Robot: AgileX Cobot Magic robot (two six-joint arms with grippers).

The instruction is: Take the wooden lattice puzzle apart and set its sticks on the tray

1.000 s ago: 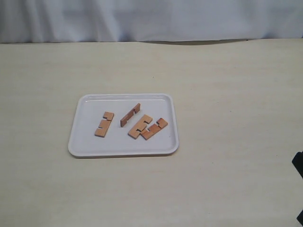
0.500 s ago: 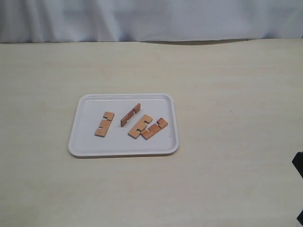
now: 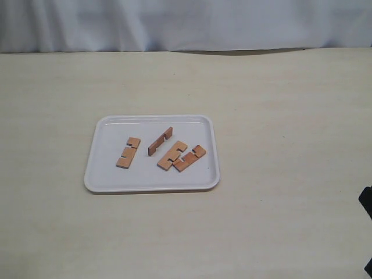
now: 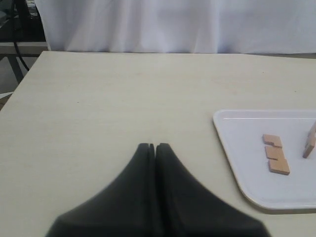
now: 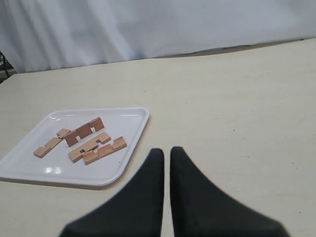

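- Nothing has moved compared with the views from a moment ago: the white tray [image 3: 97, 177] sits at the same spot left of centre on the pale table [image 3: 279, 116], and its contents lie exactly as they did.
- We see four loose wooden sticks on the tray and no assembled puzzle grid anywhere in view.
- The left stick [image 3: 128, 152] lies flat by itself. The second stick [image 3: 160, 141] stands on its long edge, a little farther back. The third stick [image 3: 172, 155] and the right stick [image 3: 189, 158] lie flat, touching each other.
- We judge the task finished, since every stick is apart and inside the rim.
- The left gripper [image 4: 151, 145] hovers well above bare table on the tray's left, its fingers pressed together and holding nothing.
- The right gripper [image 5: 167, 149] hangs on the near right of the tray, its fingers a thin slit apart and empty.
- In the outside view only a dark sliver of arm [image 3: 366, 204] shows at the near right edge. Both arms look pulled back to rest.
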